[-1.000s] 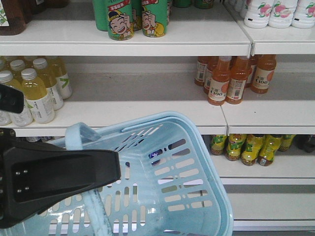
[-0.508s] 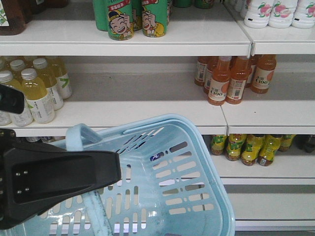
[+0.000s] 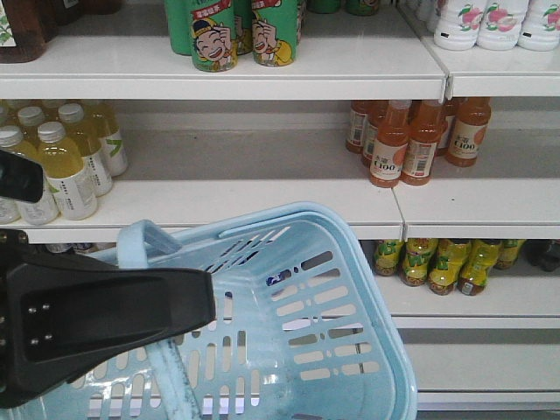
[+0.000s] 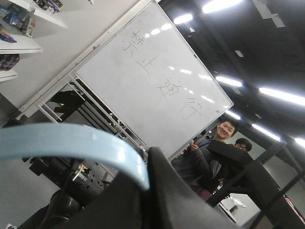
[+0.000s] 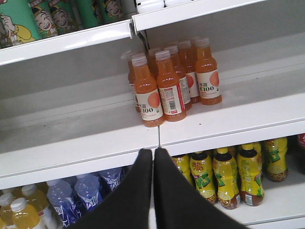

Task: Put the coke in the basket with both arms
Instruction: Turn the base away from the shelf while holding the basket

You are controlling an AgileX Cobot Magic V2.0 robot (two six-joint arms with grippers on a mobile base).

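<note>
Clamping the pale blue handle point(image 4: 71, 140) of the light blue slotted plastic shopping basket point(image 3: 350, 350), the left tool point(image 3: 206, 302), a matte black wedge with small screws, is narrowed onto that strap. The left wrist view shows the handle curving in from the left and ending at the seam where the two black fingers meet. In the front view the basket hangs tilted just beside and below this tool, its inside turned toward the camera.

The right tool point(image 5: 153, 157) appears only in its own wrist view. Its two black fingers are pressed together with nothing between them, and they point at the front edge of a white shelf point(image 5: 228, 126).

No red-wrapped coke bottle point(image 5: 301, 148) can be made out for certain. A dark sliver with a touch of red sits at the far right of the lower shelf, well apart from both tools and outside the basket, too cut off to read.

On the white shelf stand orange drink bottles point(image 5: 164, 90) whose white labels read "C100". Below them are yellow bottles with green print point(image 5: 226, 176) and, to the left, blue-wrapped bottles point(image 5: 88, 191).

The front view adds pale yellow bottles with white caps point(image 3: 66, 171) on the middle shelf at left, green cans printed with a laughing cartoon face point(image 3: 214, 35) above, and white bottles with pink fruit pictures point(image 3: 490, 22) at top right.

Only the left wrist view shows a tilted whiteboard point(image 4: 143, 90) with handwritten Chinese characters, which seem to read 禁止通行.
</note>
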